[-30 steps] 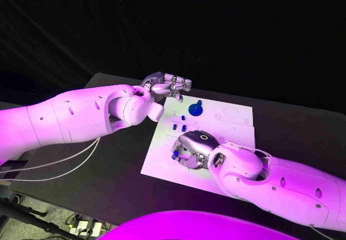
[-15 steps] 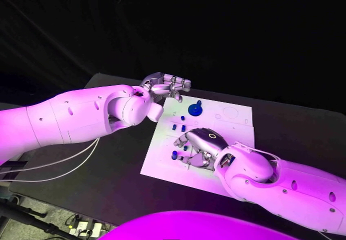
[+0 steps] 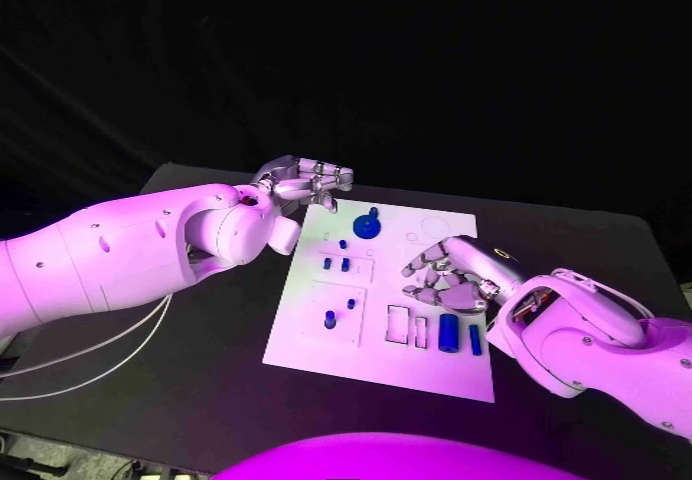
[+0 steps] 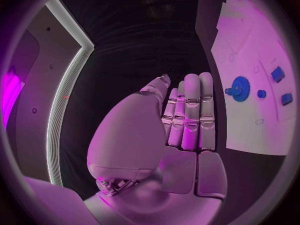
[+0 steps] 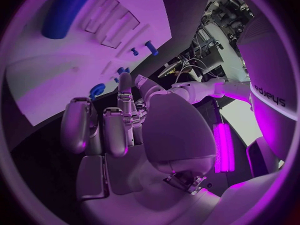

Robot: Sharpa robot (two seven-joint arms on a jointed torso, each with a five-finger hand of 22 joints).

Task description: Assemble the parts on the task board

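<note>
Lifted off the task board (image 3: 310,335), the right hand (image 3: 450,277) now hovers at its right edge, fingers (image 3: 427,262) loosely curled, holding nothing. Blue parts (image 3: 449,332) lie on the board. Left hand (image 3: 303,182) hangs empty, fingers straight, beyond the far-left corner.

The black table (image 3: 577,250) carries the white task board (image 3: 378,350).

Black table (image 3: 188,390), dark backdrop behind
</note>
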